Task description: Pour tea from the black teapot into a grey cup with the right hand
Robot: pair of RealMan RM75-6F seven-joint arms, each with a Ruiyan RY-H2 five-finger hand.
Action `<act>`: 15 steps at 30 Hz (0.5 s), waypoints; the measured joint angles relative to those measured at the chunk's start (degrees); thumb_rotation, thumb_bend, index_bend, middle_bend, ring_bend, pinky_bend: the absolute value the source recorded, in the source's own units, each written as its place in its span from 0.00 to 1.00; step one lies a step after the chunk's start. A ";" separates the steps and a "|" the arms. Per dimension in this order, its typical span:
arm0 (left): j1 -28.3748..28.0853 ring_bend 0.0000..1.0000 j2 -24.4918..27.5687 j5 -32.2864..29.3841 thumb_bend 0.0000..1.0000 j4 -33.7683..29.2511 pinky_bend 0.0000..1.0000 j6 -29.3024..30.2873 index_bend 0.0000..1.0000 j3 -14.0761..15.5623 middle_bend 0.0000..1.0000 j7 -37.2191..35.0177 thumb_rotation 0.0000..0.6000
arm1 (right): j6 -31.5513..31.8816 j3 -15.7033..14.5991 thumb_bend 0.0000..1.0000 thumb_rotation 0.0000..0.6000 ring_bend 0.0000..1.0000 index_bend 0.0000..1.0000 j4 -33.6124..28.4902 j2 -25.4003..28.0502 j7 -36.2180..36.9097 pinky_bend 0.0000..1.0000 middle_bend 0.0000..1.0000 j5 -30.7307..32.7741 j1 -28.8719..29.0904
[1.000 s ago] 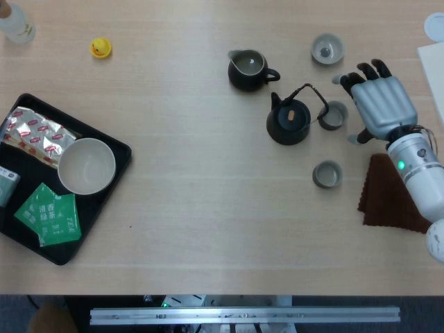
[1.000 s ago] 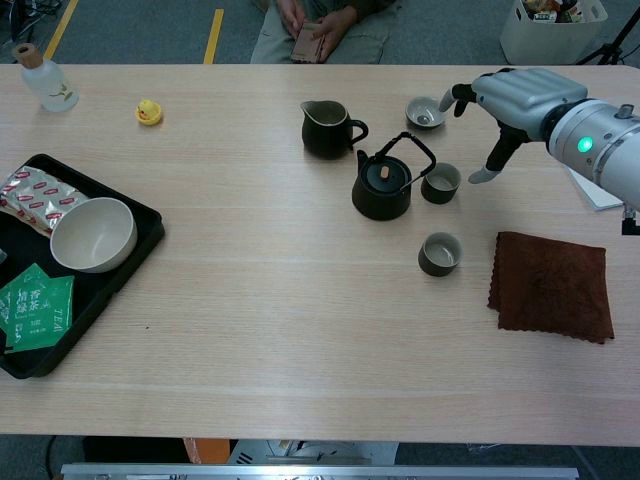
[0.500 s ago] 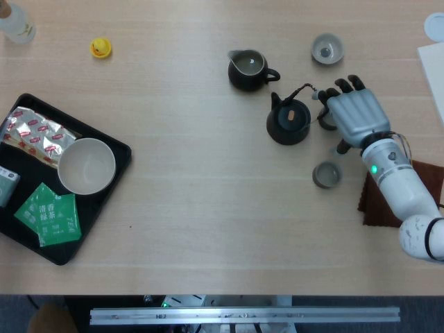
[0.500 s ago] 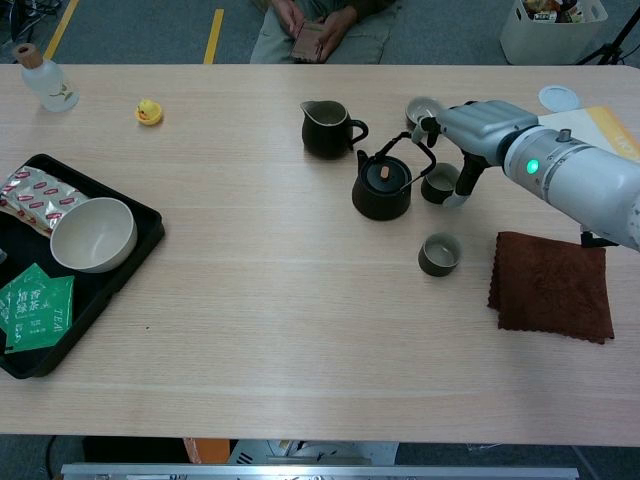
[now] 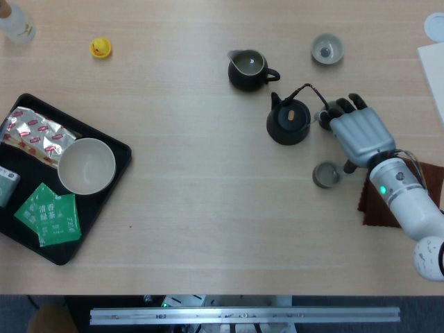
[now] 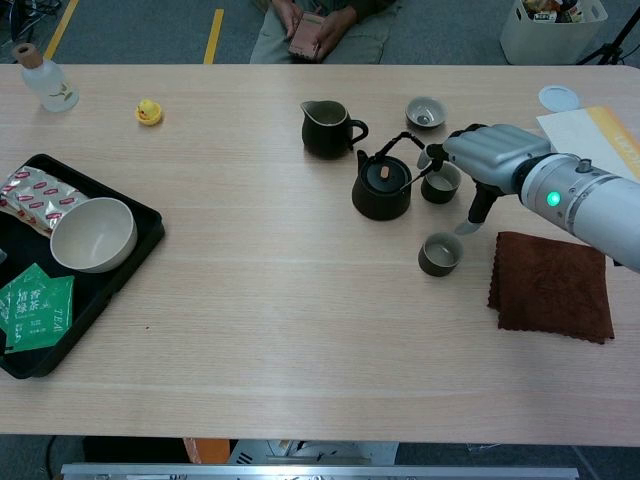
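Right hand (image 5: 359, 132) sits just right of the black teapot (image 5: 288, 122), fingers spread and reaching toward the teapot's wire handle (image 6: 415, 145); can't tell if they touch it, nothing gripped. The hand hangs over one grey cup (image 6: 441, 183), which sits just right of the teapot. Second grey cup (image 5: 326, 174) is near the teapot, below-right, beside the thumb. Third cup (image 5: 327, 49) up-right of the teapot. Brown cloth (image 6: 552, 284) further right.
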 measured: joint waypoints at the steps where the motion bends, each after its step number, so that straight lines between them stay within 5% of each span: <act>1: 0.05 0.03 0.03 -0.10 0.29 0.04 0.01 0.02 0.07 -0.01 0.11 -0.04 1.00 | -0.04 -0.40 0.00 1.00 0.10 0.20 -0.20 0.21 0.06 0.06 0.26 -0.18 -0.10; 15: 0.11 0.03 -0.03 -0.46 0.29 0.53 0.01 -0.10 0.07 -0.18 0.11 -0.50 1.00 | -0.28 -1.63 0.00 1.00 0.10 0.20 3.10 -1.35 -1.96 0.06 0.26 3.37 1.40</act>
